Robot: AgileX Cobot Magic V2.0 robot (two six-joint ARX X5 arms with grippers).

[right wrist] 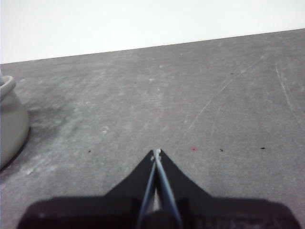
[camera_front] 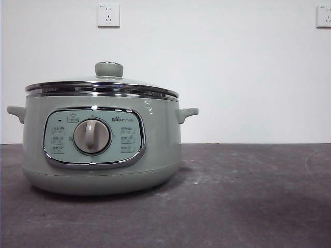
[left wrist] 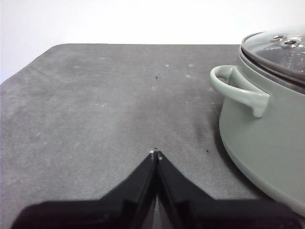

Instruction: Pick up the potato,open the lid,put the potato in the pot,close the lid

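Observation:
The pale sage-green pot (camera_front: 101, 142) stands on the dark table at the left of the front view, its dial and chrome-framed panel facing me. The glass lid (camera_front: 103, 85) with its green knob (camera_front: 109, 69) sits closed on the pot. The potato is not in view in any frame. My left gripper (left wrist: 156, 153) is shut and empty, low over the table beside the pot (left wrist: 267, 143) and its side handle (left wrist: 238, 88). My right gripper (right wrist: 156, 152) is shut and empty over bare table, with the pot's edge (right wrist: 9, 124) off to one side.
The dark grey table (camera_front: 248, 196) stretches to the right of the pot. A white wall with two power sockets (camera_front: 108, 15) (camera_front: 324, 15) stands behind. Neither arm shows in the front view.

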